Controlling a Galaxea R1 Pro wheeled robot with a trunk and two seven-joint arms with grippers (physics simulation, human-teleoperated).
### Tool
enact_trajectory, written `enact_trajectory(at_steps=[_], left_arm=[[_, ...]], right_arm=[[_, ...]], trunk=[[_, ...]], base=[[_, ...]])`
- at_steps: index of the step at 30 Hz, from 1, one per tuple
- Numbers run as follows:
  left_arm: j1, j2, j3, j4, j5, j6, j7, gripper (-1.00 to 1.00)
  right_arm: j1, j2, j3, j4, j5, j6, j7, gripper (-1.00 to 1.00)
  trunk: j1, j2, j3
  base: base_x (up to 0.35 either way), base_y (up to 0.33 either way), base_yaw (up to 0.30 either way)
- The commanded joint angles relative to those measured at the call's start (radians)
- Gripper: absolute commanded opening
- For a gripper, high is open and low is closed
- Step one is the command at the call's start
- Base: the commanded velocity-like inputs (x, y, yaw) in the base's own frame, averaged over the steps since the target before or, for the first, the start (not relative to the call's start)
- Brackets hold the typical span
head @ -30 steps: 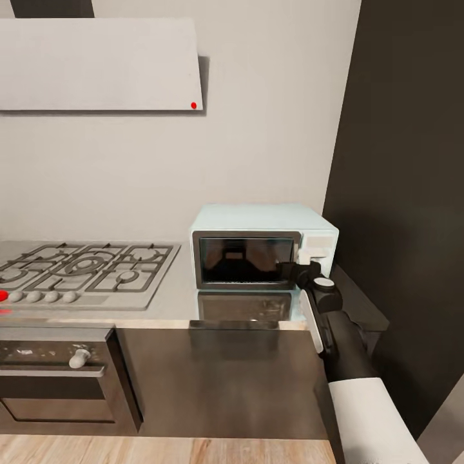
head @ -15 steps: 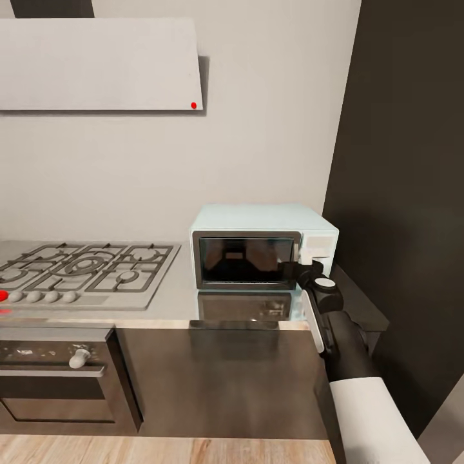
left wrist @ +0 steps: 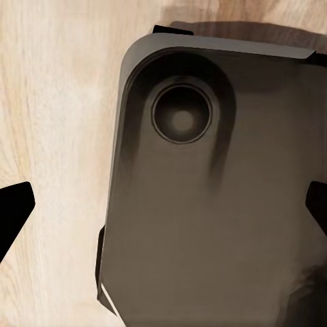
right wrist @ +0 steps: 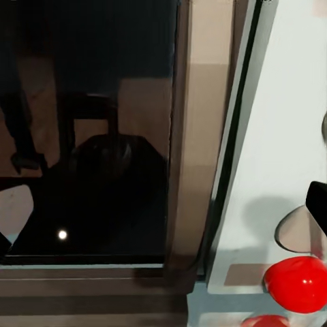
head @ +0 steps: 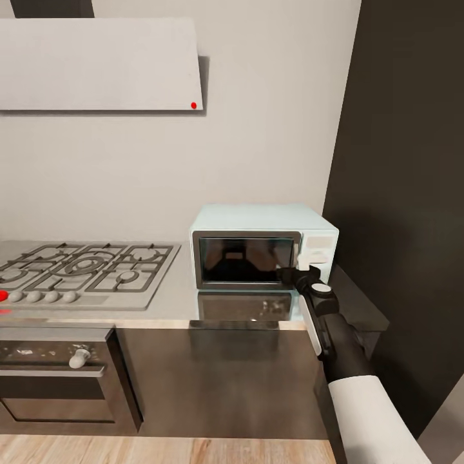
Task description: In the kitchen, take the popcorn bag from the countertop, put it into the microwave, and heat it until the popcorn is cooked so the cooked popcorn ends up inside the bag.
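Note:
The pale mint microwave [head: 263,222] stands on the glossy grey countertop [head: 174,299] with its black glass door [head: 245,260] shut. My right gripper [head: 289,273] is at the door's lower right corner, next to the control panel [head: 318,248]. In the right wrist view the door glass [right wrist: 88,136] and pale panel [right wrist: 286,122] are very close, with a round red button [right wrist: 296,283] near one dark fingertip [right wrist: 317,203]; the right gripper [right wrist: 163,211] is open and holds nothing. My left gripper [left wrist: 163,208] is open over the floor. The popcorn bag is out of view.
A grey gas hob [head: 84,267] lies left of the microwave, over a dark steel oven [head: 58,380]. A grey hood [head: 96,64] hangs above. A dark tall wall [head: 412,161] stands right of the microwave. The left wrist view shows wooden floor [left wrist: 54,102] and my dark base [left wrist: 218,204].
My right arm has edged slightly left and down along the microwave's front, by its lower right corner. Nothing else has moved.

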Motion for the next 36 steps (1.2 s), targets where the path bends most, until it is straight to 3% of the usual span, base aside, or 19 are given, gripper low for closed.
enact_trajectory(at_steps=[1,7,12,36], left_arm=[[0.000,0.000,0.001,-0.001,0.006,-0.002,0.001,1.00],[0.000,0.000,0.002,-0.001,0.006,-0.002,0.002,1.00],[0.000,-0.001,0.002,-0.002,0.006,-0.002,0.002,1.00],[0.000,-0.001,0.001,-0.001,0.006,-0.002,0.001,1.00]], right_arm=[[-0.001,-0.001,0.000,-0.001,0.010,0.007,0.000,1.00],[-0.001,-0.033,-0.001,0.000,0.008,0.005,-0.001,1.00],[-0.001,-0.040,-0.001,0.000,0.007,0.005,-0.002,1.00],[-0.001,-0.031,0.002,0.000,0.000,0.009,-0.001,1.00]], trunk=[[0.000,-0.001,-0.001],[0.000,-0.001,-0.001],[0.000,-0.001,-0.001],[0.000,-0.001,-0.001]], base=[[0.000,0.000,0.000],[0.000,0.000,0.000],[0.000,0.000,0.000],[0.047,0.000,0.000]])
